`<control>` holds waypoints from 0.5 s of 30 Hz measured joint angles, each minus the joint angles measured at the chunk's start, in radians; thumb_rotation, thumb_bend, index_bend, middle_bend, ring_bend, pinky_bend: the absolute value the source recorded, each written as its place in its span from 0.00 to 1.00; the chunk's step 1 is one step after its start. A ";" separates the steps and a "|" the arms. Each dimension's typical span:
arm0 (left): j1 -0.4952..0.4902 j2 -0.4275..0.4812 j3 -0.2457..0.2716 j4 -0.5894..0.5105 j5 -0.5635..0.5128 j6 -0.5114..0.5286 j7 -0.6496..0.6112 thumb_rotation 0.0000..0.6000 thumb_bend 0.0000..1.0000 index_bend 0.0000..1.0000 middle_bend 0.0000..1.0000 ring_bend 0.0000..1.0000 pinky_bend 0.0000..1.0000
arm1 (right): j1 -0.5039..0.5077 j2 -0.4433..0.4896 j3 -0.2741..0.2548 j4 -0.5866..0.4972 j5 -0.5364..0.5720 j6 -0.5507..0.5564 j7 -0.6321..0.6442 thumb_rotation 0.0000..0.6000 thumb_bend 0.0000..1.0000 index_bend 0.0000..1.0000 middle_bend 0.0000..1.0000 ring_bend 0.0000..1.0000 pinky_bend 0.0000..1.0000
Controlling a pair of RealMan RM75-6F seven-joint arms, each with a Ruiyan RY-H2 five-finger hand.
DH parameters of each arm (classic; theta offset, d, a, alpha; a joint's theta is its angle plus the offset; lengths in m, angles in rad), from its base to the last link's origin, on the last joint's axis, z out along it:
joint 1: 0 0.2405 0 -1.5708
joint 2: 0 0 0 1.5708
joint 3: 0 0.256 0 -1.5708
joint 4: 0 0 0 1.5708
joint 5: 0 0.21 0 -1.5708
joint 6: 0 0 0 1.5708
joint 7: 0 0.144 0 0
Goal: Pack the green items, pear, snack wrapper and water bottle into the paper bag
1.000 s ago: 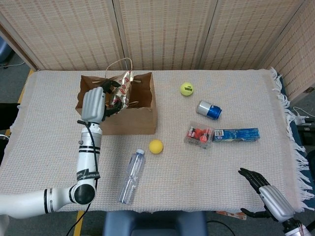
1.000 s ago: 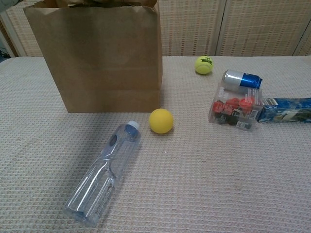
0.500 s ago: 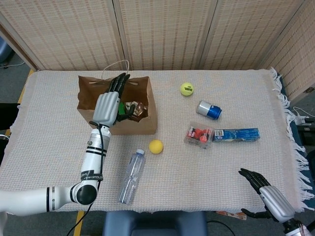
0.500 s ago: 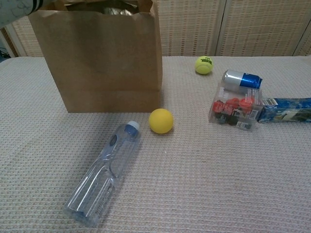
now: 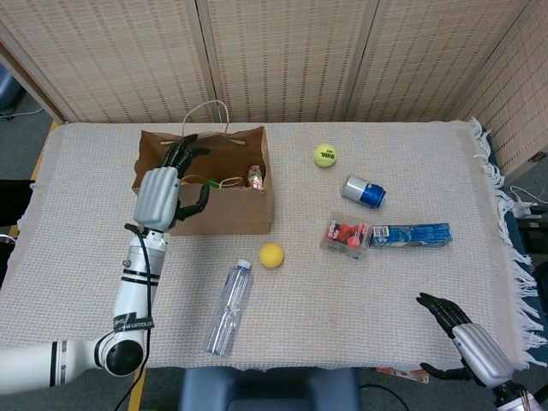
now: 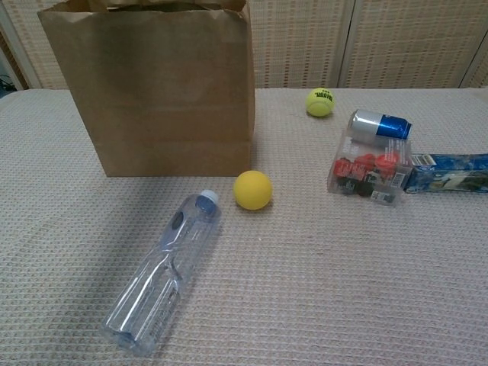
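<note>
The brown paper bag (image 5: pixel 245 212) (image 6: pixel 164 91) stands upright at the table's back left. Inside it I see green items and the shiny snack wrapper (image 5: pixel 254 177) against the right wall. My left hand (image 5: pixel 161 195) hovers over the bag's left front edge, fingers apart and holding nothing. A clear water bottle (image 5: pixel 228 308) (image 6: pixel 162 271) lies on its side in front of the bag, cap toward it. My right hand (image 5: pixel 467 338) rests open at the table's near right corner. No pear is visible.
A yellow ball (image 5: pixel 271 254) (image 6: pixel 252 189) sits just right of the bottle's cap. A tennis ball (image 5: pixel 324 155) (image 6: pixel 320 102), a blue can (image 5: pixel 363 191) (image 6: pixel 379 123), a clear box of red pieces (image 5: pixel 346 235) (image 6: pixel 370 174) and a blue carton (image 5: pixel 412 234) (image 6: pixel 450 171) lie on the right half.
My left hand let the snack wrapper go into the bag, then drew back to the left and toward the front edge. The right hand has stayed put.
</note>
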 measured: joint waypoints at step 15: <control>0.306 0.217 0.294 -0.001 0.508 0.116 -0.271 1.00 0.49 0.37 0.25 0.25 0.42 | -0.002 -0.008 0.002 -0.003 0.003 -0.005 -0.021 1.00 0.08 0.00 0.00 0.00 0.00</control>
